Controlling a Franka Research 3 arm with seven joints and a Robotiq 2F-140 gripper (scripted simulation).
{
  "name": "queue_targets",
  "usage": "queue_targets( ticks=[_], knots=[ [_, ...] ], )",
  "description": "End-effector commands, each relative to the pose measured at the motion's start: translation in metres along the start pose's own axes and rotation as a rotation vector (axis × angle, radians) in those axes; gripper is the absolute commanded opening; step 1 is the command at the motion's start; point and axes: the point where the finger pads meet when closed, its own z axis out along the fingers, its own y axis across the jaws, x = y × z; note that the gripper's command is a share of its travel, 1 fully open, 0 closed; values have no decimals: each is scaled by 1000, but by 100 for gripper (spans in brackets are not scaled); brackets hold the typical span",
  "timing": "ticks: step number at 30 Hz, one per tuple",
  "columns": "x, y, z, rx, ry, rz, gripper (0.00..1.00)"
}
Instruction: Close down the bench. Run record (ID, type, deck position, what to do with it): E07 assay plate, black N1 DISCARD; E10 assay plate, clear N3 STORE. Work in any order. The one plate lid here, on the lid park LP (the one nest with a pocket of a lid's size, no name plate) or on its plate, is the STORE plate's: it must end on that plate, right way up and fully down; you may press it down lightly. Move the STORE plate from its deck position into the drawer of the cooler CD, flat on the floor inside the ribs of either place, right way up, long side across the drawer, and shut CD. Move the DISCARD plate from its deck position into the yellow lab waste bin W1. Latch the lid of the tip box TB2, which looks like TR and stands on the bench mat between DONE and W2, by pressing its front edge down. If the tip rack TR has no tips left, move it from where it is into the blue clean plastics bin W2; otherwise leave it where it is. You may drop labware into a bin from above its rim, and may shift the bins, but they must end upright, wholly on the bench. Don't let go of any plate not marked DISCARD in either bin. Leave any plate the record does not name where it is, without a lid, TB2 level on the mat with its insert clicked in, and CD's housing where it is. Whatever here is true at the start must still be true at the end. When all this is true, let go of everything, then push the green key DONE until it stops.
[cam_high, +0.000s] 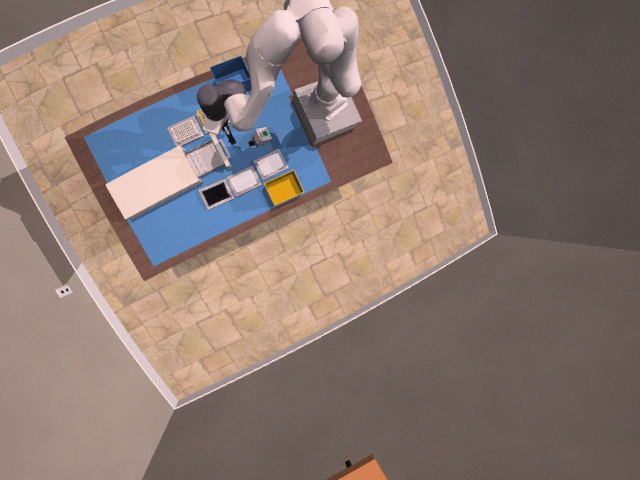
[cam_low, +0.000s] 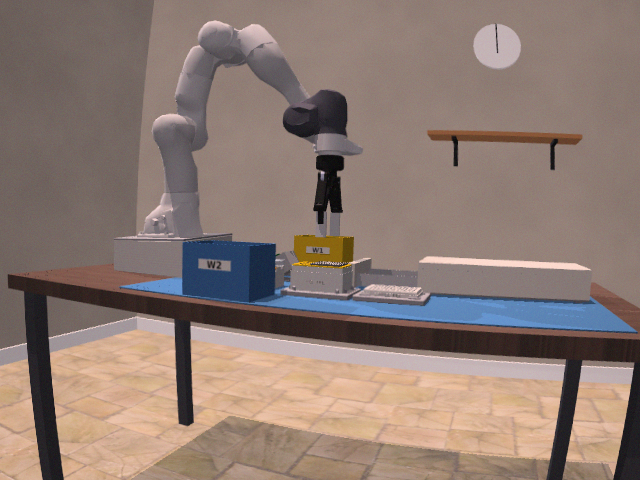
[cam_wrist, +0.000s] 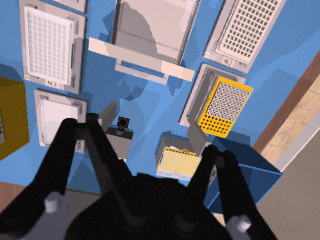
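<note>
1 lid (cam_wrist: 56, 116) lies in the lid park (cam_wrist: 36, 120), just beside yellow bin W1 (cam_high: 282, 187), by the long table edge opposite blue bin W2 (cam_low: 227, 269). Clear plate E10 (cam_wrist: 49, 45) sits next along that edge. The gripper (cam_wrist: 152, 125) hangs above the mat (cam_high: 170, 232) mid-table, jaws spread wide, holding nothing. The lid is probably light, stiff, thin and slick; pinch across its short width, low on the skirt.

The top view looks straight down from high above the table (cam_high: 361, 160). The exterior view stands low and near, facing the table's (cam_low: 320, 330) long edge. The wrist view looks down closely; all share the blue mat (cam_wrist: 150, 100).
</note>
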Motion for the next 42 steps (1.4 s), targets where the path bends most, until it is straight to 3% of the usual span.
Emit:
queue_targets(
  ticks=[1,17,31,42],
  knots=[
    [9,-9,2,3,-5,23,87],
    [55,-39,11,3,-5,23,87],
    [55,-39,11,3,-5,23,87],
    [55,-40,26,3,-5,23,87]
  ],
)
